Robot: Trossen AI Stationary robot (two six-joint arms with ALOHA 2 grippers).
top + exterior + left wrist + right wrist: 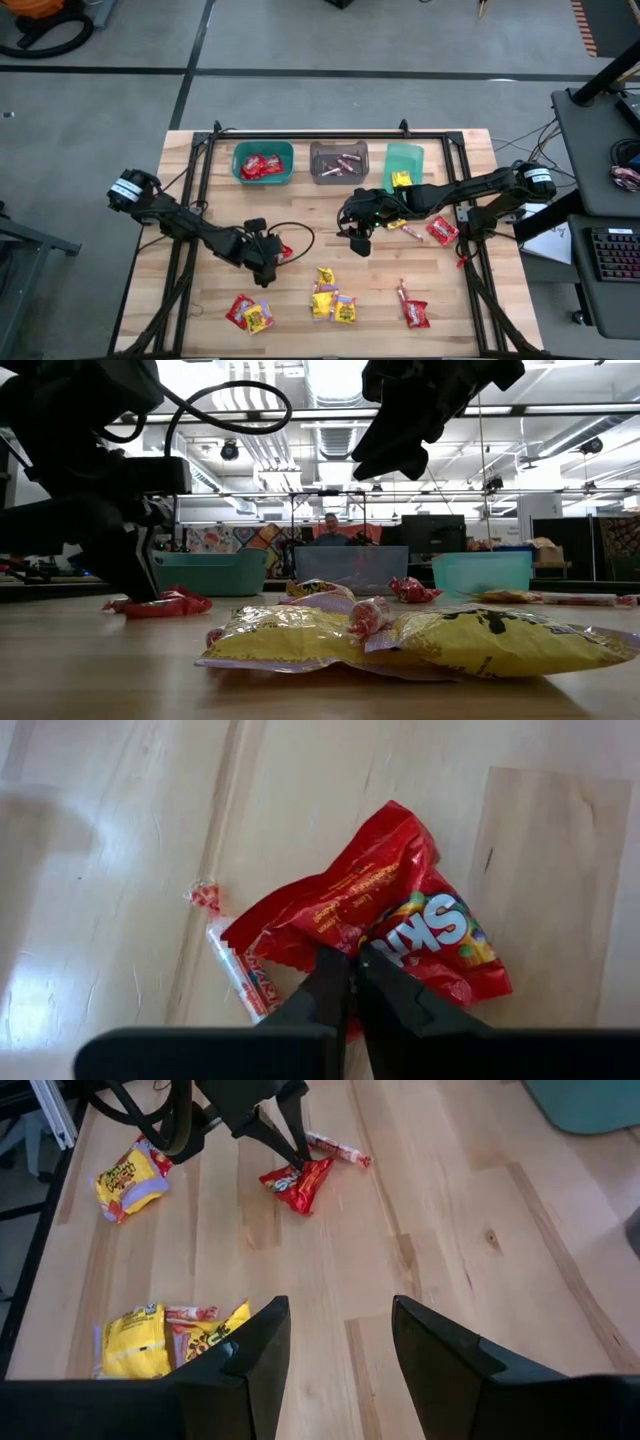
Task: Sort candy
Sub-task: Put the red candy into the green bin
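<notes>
Left fingers [352, 982] on crumpled red packet [385, 920], diagonal.

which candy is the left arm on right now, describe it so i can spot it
Start at the teal bin holding red packets at the table's far left, then come toward the near edge to the left gripper. Its fingers are shut on a crumpled red Skittles packet. It has a thin pinkish stick right beside it.

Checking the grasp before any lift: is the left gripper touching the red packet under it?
Touching. In the left wrist view the left gripper has its fingers shut on an edge of the red packet, with no gap between them.
</notes>
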